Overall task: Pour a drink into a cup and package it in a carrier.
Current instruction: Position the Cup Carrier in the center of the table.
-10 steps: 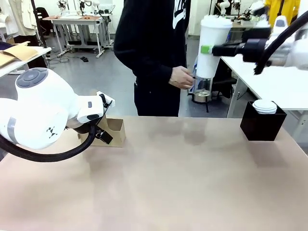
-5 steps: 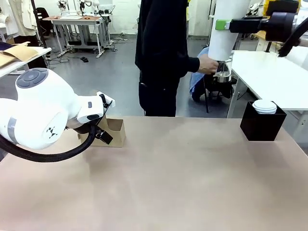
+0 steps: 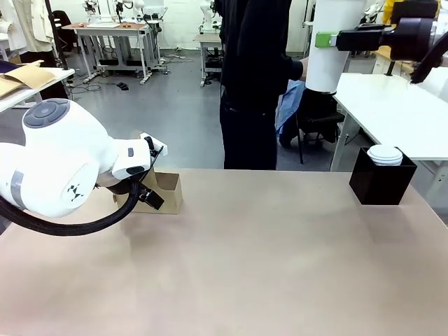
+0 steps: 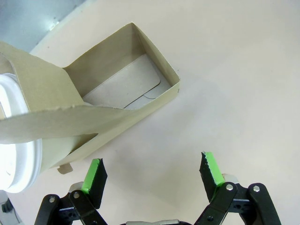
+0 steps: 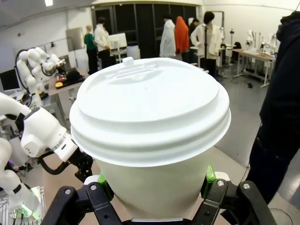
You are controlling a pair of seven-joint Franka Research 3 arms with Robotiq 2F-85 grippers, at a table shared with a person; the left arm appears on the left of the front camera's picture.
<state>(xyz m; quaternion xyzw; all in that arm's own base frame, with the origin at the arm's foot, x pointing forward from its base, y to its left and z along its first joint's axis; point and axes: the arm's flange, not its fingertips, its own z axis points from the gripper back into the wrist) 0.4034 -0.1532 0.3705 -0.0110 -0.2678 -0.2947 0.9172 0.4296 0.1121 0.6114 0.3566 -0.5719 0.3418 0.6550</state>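
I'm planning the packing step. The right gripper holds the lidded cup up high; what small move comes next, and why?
Probably carry the cup across and down toward the carrier. The right gripper is shut on the cup, high up at the far right; the carrier sits at the far left with one compartment empty, and the left gripper hangs open near it.

left end effector [image 4: 151, 159]: fingers spread above table [image 4: 234, 70] | carrier [image 4: 150, 104]: just beyond | white lid [image 4: 21, 159]: under its handle
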